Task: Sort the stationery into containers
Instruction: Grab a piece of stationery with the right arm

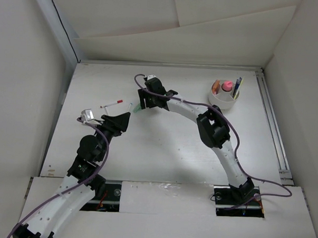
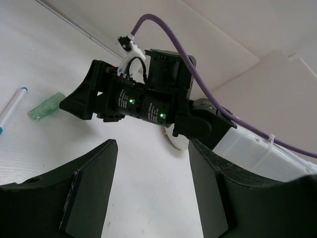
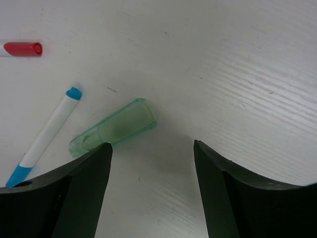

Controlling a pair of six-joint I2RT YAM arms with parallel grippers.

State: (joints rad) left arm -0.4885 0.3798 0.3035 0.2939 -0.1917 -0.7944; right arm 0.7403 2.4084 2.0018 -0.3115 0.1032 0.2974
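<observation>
A clear green stubby cap-like piece (image 3: 115, 128) lies flat on the white table, just beyond my right gripper's left finger (image 3: 84, 188). My right gripper (image 3: 152, 148) is open over bare table, nothing between its fingers. A white pen with blue ends (image 3: 44, 136) lies left of the green piece, and a red pen tip (image 3: 22, 48) shows farther off. From above, the white pen with the red tip (image 1: 112, 104) lies left of the right gripper (image 1: 139, 106). My left gripper (image 2: 152, 144) is open and empty, facing the right gripper. The white divided cup (image 1: 224, 96) at back right holds orange, pink and blue items.
The right arm (image 1: 211, 126) arches across the table from its base at the near right. A purple cable (image 2: 208, 64) runs along it. White walls enclose the table, with a rail (image 1: 272, 124) along the right edge.
</observation>
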